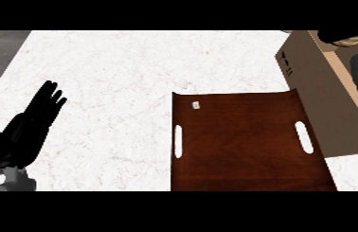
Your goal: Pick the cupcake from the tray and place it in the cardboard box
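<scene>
Resting at the lower left edge of the view, the left hand (pixel 35 120) is lying over the white counter (pixel 126 70) with its fingers straight and pointing up, holding nothing. Well to its right the dark wooden tray (pixel 245 146) is sitting bare of any cupcake, and the cardboard box (pixel 315 84) is touching the tray's far right side. Something dark is showing over the box's top corner, too cut off to tell.

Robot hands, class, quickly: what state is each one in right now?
Left robot hand: open, fingers straight, resting at the view's left edge, holding nothing.
Right robot hand: only partly visible at the top right corner; state cannot be told.
</scene>
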You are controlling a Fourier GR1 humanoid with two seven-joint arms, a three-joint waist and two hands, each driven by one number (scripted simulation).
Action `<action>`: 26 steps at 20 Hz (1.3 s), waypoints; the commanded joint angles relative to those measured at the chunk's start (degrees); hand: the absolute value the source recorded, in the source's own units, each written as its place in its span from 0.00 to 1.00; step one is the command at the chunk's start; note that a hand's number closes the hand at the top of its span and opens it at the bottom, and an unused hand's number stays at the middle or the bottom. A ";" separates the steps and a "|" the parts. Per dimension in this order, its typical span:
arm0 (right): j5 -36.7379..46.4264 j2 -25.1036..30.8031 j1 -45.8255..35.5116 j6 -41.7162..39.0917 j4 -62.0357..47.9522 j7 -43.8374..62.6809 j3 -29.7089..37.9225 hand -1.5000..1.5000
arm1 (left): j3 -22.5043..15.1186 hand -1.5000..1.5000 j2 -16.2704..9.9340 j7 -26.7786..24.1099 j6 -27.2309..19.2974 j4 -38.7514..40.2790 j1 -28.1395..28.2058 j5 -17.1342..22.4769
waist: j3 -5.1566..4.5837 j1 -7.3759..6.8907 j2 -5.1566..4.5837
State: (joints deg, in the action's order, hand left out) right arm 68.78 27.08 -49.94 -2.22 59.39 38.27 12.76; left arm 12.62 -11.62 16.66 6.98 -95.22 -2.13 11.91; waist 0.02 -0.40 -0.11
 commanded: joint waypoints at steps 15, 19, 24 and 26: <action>-13.10 -3.60 11.71 11.27 -7.54 -12.99 8.61 0.00 | -0.07 0.50 0.87 1.26 0.05 -2.18 2.06 0.10 | 0.02 -0.03 0.09; -17.82 -5.13 9.00 19.94 -0.06 -11.35 14.32 0.00 | 0.46 0.50 0.11 -0.04 0.66 -0.59 1.60 -0.14 | 0.03 0.57 0.30; -24.86 -6.96 13.38 24.55 8.56 -13.45 19.24 0.00 | -0.21 0.50 1.51 -1.22 -1.29 0.62 1.74 -2.40 | -0.01 1.74 0.52; -27.97 -5.55 14.37 24.45 8.92 -14.77 21.23 0.00 | 0.70 0.50 -0.15 0.57 -0.53 0.69 -1.17 -0.99 | 0.00 1.12 0.28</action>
State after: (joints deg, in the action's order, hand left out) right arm 46.15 21.40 -38.60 20.65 63.63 25.34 30.52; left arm 12.80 -11.00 16.70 6.40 -95.37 -1.74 10.79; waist -0.02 0.45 0.21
